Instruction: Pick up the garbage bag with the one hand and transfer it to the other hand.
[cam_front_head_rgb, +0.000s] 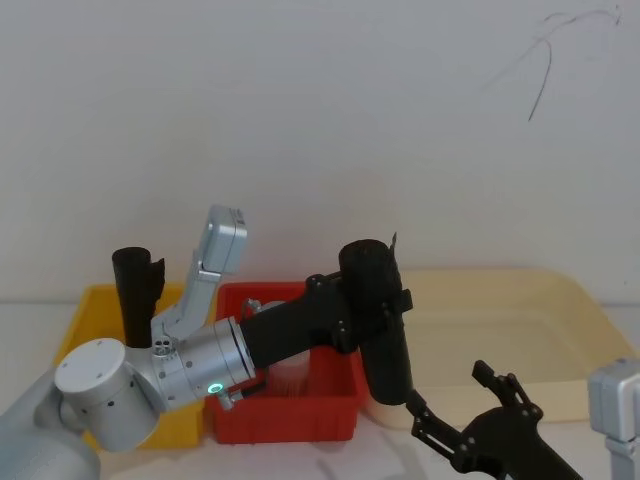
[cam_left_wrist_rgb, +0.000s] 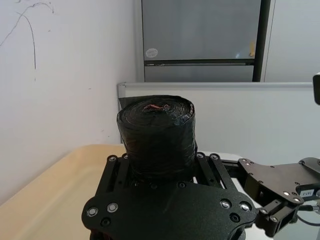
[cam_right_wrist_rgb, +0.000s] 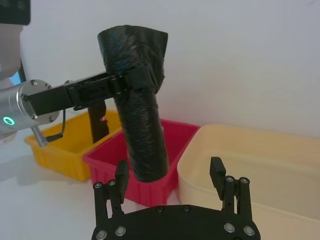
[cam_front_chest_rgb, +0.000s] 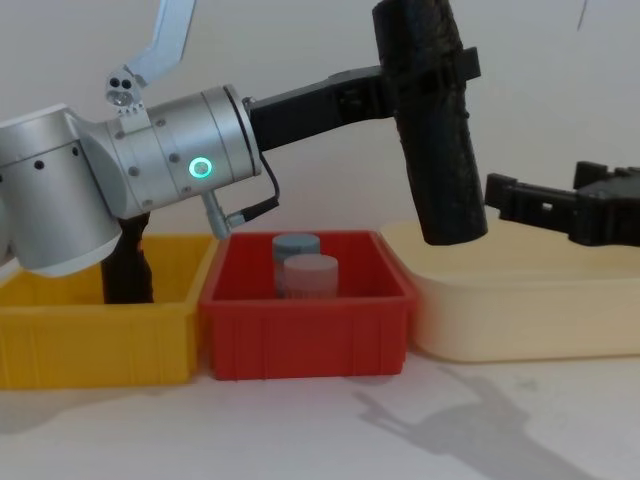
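Chest view takes in the white worktop (cam_front_chest_rgb: 480, 430) carrying a wide cream plastic tray (cam_front_chest_rgb: 520, 300), a yellow plastic bin (cam_front_chest_rgb: 90, 340) and a red plastic bin (cam_front_chest_rgb: 300, 330) side by side. Above the gap between red bin and tray hangs the black crinkled garbage-bag roll (cam_front_chest_rgb: 437, 150), nearly upright and clear of everything below. The green-ringed left gripper (cam_front_chest_rgb: 428, 68) has its fingers clamped round the roll's upper part, so I'd call the pick-up done. The black right gripper (cam_right_wrist_rgb: 169, 169) sits near the roll's lower end, fingers apart and not touching it. The handover itself is left.
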